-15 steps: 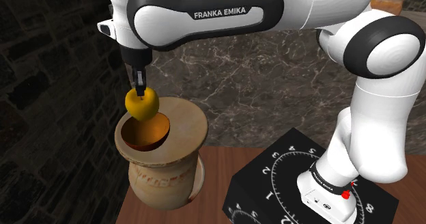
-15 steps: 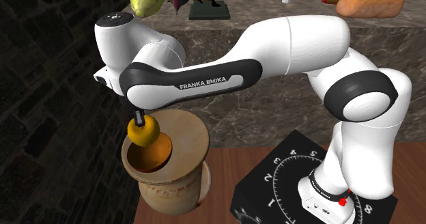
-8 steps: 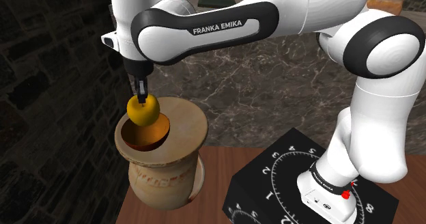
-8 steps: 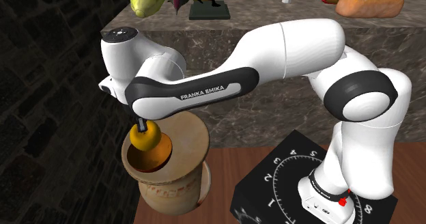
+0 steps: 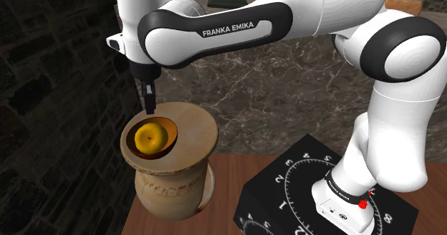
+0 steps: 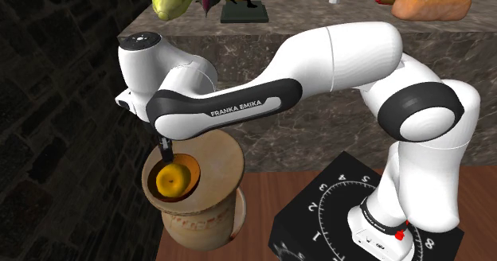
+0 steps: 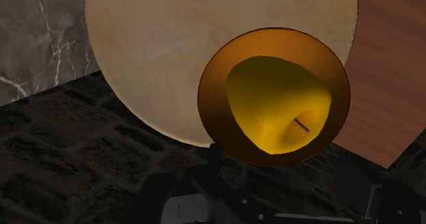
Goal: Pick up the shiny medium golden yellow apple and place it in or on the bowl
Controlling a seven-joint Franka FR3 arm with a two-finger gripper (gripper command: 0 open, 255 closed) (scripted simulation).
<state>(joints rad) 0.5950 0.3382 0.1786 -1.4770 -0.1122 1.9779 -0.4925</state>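
Down inside the orange hollow of the bowl (image 5: 195, 130) sits the yellow apple (image 5: 149, 136), my gripper (image 5: 149, 107) hanging just above, fingers apart and empty, so a crooked retreat could clip the rim and topple it.

Apple (image 7: 276, 103): golden yellow and glossy, thin stem showing; lies inside the bowl's hollow, touching its wall.
Bowl (image 7: 171, 52): small and orange-brown; set off-centre on a pale tan, flat-topped pedestal.
Table (image 7: 389, 65): reddish-brown wood, seen past one side of the bowl.
Wall (image 7: 41, 45): grey veined stone.
Dark stonework (image 7: 68, 161): beneath the bowl's other side.
Gripper (image 7: 273, 205): black, fingers apart, clear of the apple.
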